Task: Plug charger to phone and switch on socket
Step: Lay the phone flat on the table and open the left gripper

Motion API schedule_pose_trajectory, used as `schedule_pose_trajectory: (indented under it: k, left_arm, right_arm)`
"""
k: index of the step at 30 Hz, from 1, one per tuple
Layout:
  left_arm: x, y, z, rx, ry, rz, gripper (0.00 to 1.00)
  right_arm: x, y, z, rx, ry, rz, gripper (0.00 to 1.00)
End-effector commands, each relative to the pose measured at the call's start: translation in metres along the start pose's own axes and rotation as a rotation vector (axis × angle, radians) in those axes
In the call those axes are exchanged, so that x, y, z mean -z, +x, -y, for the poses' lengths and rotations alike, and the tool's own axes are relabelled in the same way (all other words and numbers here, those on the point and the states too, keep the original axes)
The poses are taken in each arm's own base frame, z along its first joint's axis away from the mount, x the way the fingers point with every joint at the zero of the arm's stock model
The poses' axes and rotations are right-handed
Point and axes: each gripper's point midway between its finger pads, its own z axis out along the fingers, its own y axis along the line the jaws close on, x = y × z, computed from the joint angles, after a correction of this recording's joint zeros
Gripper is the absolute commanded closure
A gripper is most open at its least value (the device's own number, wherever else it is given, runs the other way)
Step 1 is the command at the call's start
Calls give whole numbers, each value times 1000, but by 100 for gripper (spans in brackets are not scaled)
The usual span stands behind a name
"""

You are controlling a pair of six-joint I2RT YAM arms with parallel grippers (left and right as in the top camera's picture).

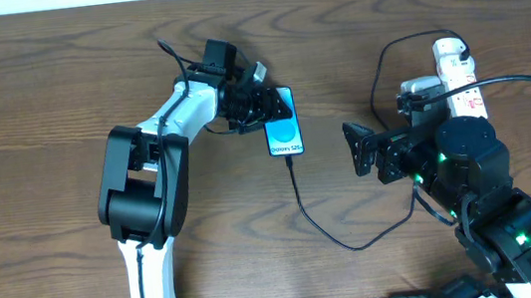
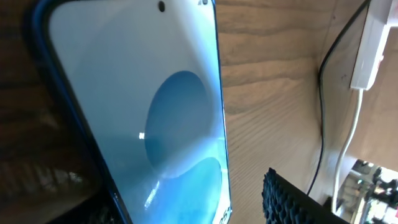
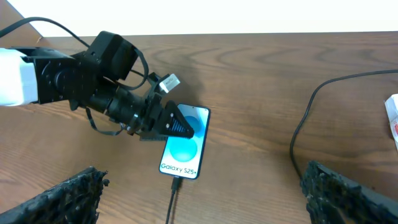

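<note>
The phone (image 1: 283, 127) lies flat on the wooden table, its cyan-and-white screen (image 3: 183, 149) lit. The charger's black cable (image 1: 319, 223) runs up to the phone's near end, and its connector (image 3: 176, 184) sits in the port. My left gripper (image 1: 262, 104) is open over the phone's far end; in the left wrist view the screen (image 2: 155, 124) fills the space between the jaws, and the right pad (image 2: 292, 199) stands clear of the phone's edge. The white socket strip (image 1: 457, 72) lies at the right. My right gripper (image 1: 358, 148) is open and empty between phone and strip.
The black cable (image 3: 305, 118) curves across the table to the strip's far end. The strip's white cord (image 2: 348, 137) trails toward the right arm's base (image 1: 516, 231). The table's far edge (image 3: 249, 32) lies behind the left arm.
</note>
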Motion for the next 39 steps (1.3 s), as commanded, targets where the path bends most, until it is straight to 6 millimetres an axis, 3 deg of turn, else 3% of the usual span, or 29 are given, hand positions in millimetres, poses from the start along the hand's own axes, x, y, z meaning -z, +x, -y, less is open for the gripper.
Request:
schedule_pose_trajectory:
  k: [1, 11, 18, 32, 36, 39]
  left_arm:
    - [-23, 22, -57, -22, -186, -63, 34]
    - [-26, 25, -54, -117, -184, -78, 34]
    - [-23, 22, -65, -120, -253, -64, 29]
    - [-22, 21, -66, -119, -254, -61, 28]
    - [-12, 15, -66, -111, -253, -39, 27]
    - [17, 2, -70, -88, -277, 14, 19]
  right_arm:
    - [3, -6, 2, -18, 11, 14, 1]
    - [3, -5, 2, -18, 12, 11, 1]
    - [3, -4, 3, -17, 14, 4, 1]
    - [-2, 2, 1, -16, 6, -25, 1]
    - [-8, 9, 3, -15, 16, -57, 1]
    - [-15, 17, 6, -13, 30, -99, 1]
